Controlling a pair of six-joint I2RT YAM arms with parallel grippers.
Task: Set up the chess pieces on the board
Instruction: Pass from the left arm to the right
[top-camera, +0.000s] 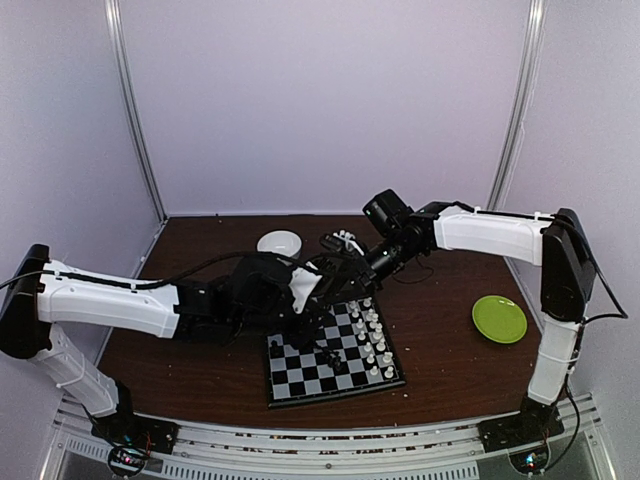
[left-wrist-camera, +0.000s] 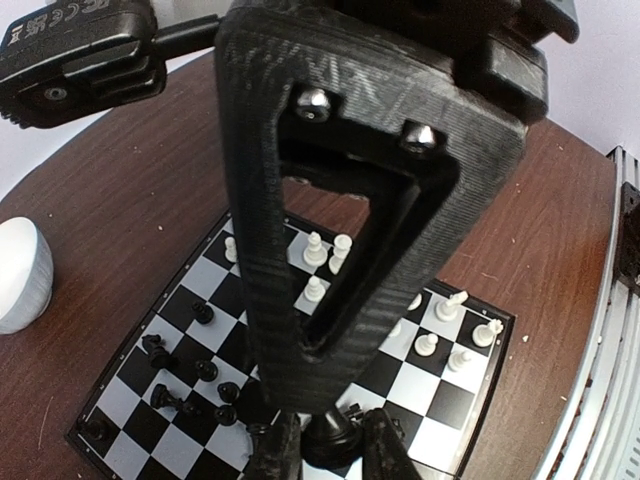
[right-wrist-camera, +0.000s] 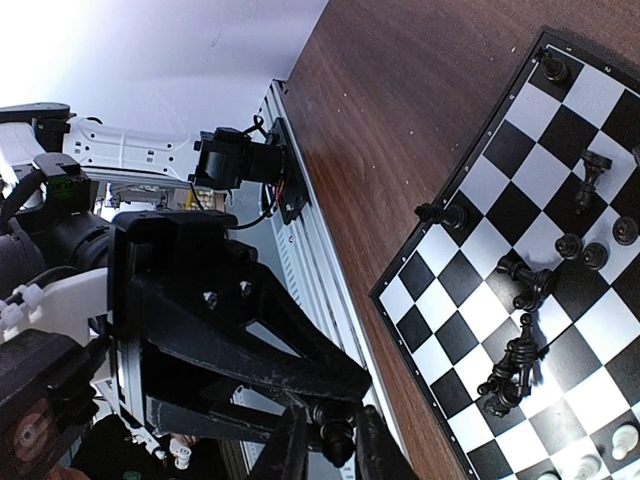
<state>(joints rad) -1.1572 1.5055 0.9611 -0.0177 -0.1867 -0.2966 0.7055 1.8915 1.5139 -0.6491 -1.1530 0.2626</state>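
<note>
The checkered board (top-camera: 290, 385) lies at the table's front centre. White chess pieces (top-camera: 375, 340) stand along its right side; black chess pieces (top-camera: 330, 358) cluster mid-board, some lying down. My left gripper (left-wrist-camera: 335, 450) hangs over the board (left-wrist-camera: 455, 400), shut on a black piece (left-wrist-camera: 333, 437); in the top view the left gripper (top-camera: 308, 318) is above the board's far left part. My right gripper (right-wrist-camera: 333, 455) is shut on the same black piece (right-wrist-camera: 336, 437), held high above the board (right-wrist-camera: 470, 330). In the top view the right gripper (top-camera: 345, 268) is above the board's far edge.
A white bowl (top-camera: 279, 242) sits behind the board and shows in the left wrist view (left-wrist-camera: 20, 275). A green plate (top-camera: 499, 319) lies at the right. The two arms cross close together above the board's far edge. The metal rail (right-wrist-camera: 320, 250) runs along the table's near edge.
</note>
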